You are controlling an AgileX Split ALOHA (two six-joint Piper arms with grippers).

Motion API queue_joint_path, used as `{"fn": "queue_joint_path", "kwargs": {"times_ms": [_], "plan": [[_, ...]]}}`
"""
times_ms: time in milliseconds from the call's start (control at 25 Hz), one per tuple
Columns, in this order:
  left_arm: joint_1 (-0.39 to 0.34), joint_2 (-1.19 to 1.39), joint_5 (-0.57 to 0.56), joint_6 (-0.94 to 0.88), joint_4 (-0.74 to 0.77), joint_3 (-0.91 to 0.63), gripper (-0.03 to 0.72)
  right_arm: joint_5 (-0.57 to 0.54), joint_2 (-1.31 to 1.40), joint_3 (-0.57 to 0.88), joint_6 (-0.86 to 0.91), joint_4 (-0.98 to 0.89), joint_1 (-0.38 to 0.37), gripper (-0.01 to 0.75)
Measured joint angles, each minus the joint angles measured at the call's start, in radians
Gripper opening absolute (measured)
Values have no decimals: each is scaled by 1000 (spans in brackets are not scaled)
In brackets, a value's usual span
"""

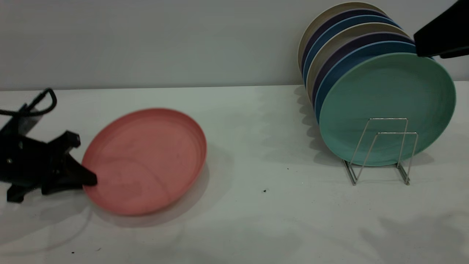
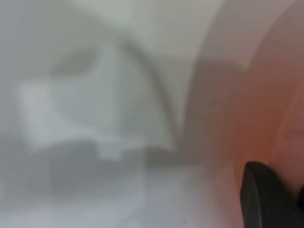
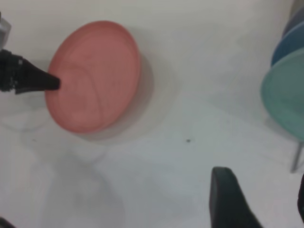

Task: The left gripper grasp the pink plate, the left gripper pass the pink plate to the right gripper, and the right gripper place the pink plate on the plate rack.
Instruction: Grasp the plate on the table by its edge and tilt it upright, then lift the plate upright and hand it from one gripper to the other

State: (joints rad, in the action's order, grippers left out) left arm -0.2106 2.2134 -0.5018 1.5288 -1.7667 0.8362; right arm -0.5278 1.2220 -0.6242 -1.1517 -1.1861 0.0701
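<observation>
The left claw (image 1: 86,179), a black two-fingered wedge-jawed tool on a thick arm with looping cables, sits low over the white desk (image 1: 256,220) with its pointed jaws clenched on the near rim of the round salmon-pink matte plate (image 1: 146,159). The plate's grasped edge is at the claw's tips and the rest of the dish spreads away from that claw toward the middle of the desk. It looks tilted, its far edge lifted, with a shadow under it. In the left wrist view one dark finger (image 2: 266,197) lies against the pink surface.

The right claw (image 3: 259,199), black and wedge-jawed, hovers high above the desk, well apart from the plate; its two fingers stand apart, released and holding nothing. The plate lies across the desk from it, so the left arm is by far the nearer.

The thin silver wire plate rack (image 1: 381,150) stands below the right claw, bearing upright plates with a mint-green plate (image 1: 388,106) foremost and free loops in front.

Judging from this, the handover turns on carrying the plate toward the right claw, free rim leading.
</observation>
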Motion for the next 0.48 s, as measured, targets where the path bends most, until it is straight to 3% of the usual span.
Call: {"fn": "queue_joint_path", "kwargs": {"times_ms": [160, 480], "plan": [[16, -64, -23, 13, 2, 0, 14, -29, 86, 0, -33, -70, 0, 377], [99, -172, -24, 58, 10, 0, 14, -101, 310, -4, -357, -424, 0, 377]]}}
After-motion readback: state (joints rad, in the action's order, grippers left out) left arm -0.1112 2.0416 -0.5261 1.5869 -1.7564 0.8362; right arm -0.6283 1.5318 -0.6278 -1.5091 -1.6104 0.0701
